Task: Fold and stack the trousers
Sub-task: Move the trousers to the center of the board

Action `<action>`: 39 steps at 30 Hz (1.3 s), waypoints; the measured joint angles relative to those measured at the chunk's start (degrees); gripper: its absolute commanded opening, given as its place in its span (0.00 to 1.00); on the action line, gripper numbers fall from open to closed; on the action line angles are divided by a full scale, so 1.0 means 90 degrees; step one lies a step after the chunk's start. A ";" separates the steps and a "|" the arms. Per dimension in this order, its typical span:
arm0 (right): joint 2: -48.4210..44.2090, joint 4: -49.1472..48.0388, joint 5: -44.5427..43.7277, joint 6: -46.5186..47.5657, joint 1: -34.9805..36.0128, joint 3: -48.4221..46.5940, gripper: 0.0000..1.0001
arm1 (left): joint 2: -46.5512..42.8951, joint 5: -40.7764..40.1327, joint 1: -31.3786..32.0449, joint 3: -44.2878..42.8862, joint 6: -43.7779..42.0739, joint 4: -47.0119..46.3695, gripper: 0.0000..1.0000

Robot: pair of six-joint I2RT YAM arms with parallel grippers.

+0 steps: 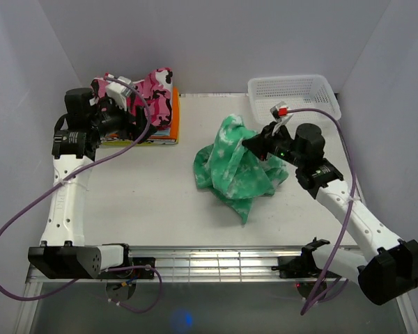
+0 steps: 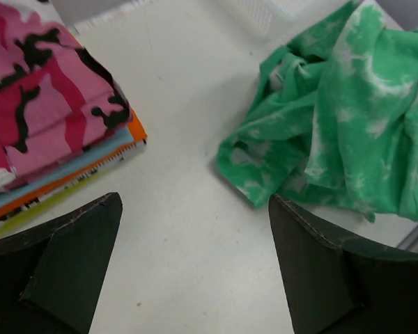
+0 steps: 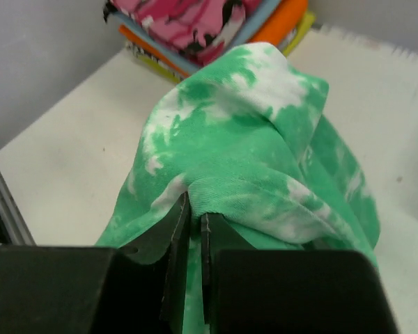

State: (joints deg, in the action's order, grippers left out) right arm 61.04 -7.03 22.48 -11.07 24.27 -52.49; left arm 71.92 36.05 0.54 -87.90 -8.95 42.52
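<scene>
The mint green trousers (image 1: pixel 233 163) with white blotches lie bunched in a heap right of the table's middle. My right gripper (image 1: pixel 254 144) is shut on a fold of them and holds that part lifted; in the right wrist view the fabric (image 3: pixel 265 139) is pinched between the two nearly closed fingers (image 3: pixel 177 229). My left gripper (image 1: pixel 136 118) is open and empty at the far left, over the stack of folded clothes. In the left wrist view its fingers (image 2: pixel 76 257) stand wide apart over bare table, with the trousers (image 2: pixel 334 118) ahead to the right.
A stack of folded clothes (image 1: pixel 164 118), pink camouflage on top and orange below, sits at the back left. A white mesh basket (image 1: pixel 296 94) stands at the back right. A metal rail (image 1: pixel 209 257) runs along the table's near edge.
</scene>
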 measured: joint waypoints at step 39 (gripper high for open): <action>0.0170 0.3060 -0.0185 0.3585 0.0141 0.1018 0.95 | 0.3106 0.0194 0.1751 0.2907 0.2225 -0.2652 0.86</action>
State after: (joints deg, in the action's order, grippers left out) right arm 62.57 20.51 20.82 21.19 25.54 -43.33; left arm 99.88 37.80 16.29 -61.73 11.07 18.65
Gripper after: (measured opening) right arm 0.972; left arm 0.907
